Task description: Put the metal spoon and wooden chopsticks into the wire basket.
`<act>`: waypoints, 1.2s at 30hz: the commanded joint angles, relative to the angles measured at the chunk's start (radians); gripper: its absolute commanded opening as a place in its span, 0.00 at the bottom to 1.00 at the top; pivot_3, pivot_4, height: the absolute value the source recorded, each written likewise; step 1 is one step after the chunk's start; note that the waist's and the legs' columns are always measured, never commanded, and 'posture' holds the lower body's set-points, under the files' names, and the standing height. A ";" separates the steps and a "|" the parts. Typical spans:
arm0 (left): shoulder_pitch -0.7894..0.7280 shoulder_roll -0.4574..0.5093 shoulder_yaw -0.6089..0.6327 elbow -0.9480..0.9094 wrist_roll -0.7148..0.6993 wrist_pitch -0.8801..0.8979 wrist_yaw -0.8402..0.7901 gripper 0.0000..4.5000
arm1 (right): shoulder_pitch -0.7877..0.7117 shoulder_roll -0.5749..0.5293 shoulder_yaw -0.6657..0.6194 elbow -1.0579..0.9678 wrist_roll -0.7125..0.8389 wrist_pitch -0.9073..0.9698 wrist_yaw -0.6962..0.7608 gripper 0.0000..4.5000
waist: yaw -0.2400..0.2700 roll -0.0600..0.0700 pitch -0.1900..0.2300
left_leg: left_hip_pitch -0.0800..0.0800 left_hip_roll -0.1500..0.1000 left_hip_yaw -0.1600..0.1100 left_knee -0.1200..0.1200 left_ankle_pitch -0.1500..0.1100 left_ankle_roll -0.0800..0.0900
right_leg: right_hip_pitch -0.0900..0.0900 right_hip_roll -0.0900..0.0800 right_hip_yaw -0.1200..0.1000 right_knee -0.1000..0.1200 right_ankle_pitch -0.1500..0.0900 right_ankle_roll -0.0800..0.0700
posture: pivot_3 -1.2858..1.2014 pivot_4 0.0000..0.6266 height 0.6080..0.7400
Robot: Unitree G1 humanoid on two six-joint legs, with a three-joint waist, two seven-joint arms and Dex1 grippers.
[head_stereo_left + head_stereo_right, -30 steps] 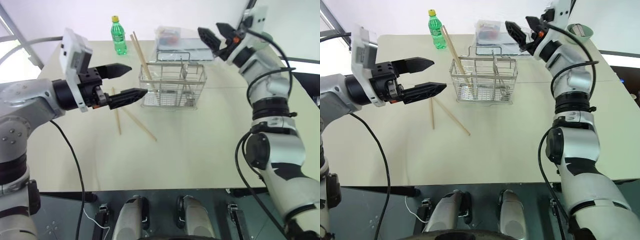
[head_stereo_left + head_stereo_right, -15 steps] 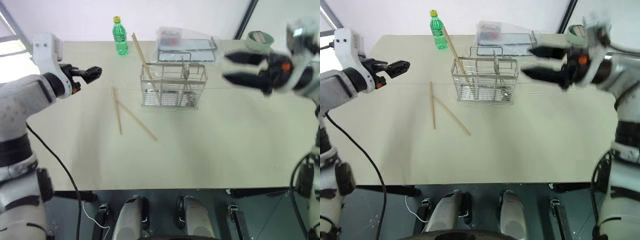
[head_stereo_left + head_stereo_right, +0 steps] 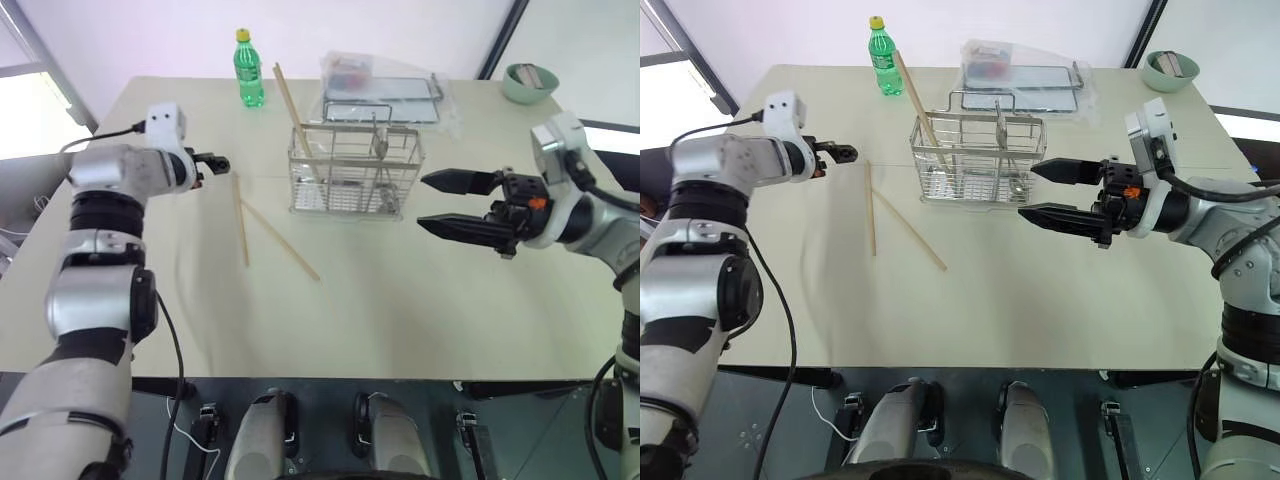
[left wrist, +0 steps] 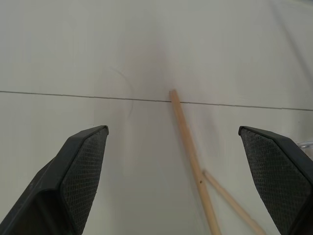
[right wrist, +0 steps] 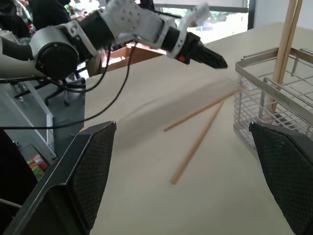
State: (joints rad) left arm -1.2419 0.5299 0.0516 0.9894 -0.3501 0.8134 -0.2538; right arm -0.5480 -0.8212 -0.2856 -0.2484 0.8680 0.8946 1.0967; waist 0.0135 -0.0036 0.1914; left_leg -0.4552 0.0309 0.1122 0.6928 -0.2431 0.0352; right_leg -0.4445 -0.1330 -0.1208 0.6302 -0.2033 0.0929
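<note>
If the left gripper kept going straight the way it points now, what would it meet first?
Probably the near tip of one of the wooden chopsticks lying on the table; the open left gripper aims down at it, though depth is unclear.

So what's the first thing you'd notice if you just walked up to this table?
Probably the shiny wire basket in the middle of the table, with two wooden chopsticks sticking up out of one end and a metal spoon standing inside. Next, two more chopsticks lying loose on the table just beside it. The robot's left gripper and right gripper hang wide open on either side, holding nothing.
</note>
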 commanded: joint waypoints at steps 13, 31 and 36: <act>-0.100 -0.107 0.064 0.319 0.167 -0.228 -0.014 1.00 | 0.057 -0.040 -0.098 -0.085 0.151 0.040 -0.122 0.99 | 0.000 -0.001 0.000 | -0.004 0.001 -0.002 0.003 -0.004 0.007 | -0.001 0.000 -0.002 0.000 0.000 0.000 | 0.52 0.24 0.75; -0.099 -0.115 0.171 0.330 0.181 -0.248 0.071 0.02 | 0.031 -0.043 -0.090 -0.059 0.170 0.047 -0.154 1.00 | -0.001 -0.001 0.000 | -0.005 0.000 -0.002 0.005 -0.005 0.009 | -0.001 -0.001 -0.003 0.001 0.000 0.000 | 0.52 0.24 0.75; -0.096 -0.105 0.184 0.327 0.195 -0.274 0.100 0.02 | 0.021 -0.046 -0.095 -0.052 0.181 0.053 -0.163 1.00 | 0.000 -0.001 0.000 | -0.005 0.000 -0.002 0.005 -0.005 0.009 | -0.001 -0.001 -0.003 0.001 0.000 0.000 | 0.52 0.24 0.75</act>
State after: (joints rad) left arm -1.3098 0.4073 0.2221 1.3278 -0.1637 0.5634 -0.1651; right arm -0.5003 -0.8484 -0.3555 -0.2903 1.0250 0.9522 0.9370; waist 0.0132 -0.0045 0.1917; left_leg -0.4604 0.0313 0.1101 0.6983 -0.2485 0.0446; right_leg -0.4457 -0.1336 -0.1235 0.6310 -0.2030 0.0934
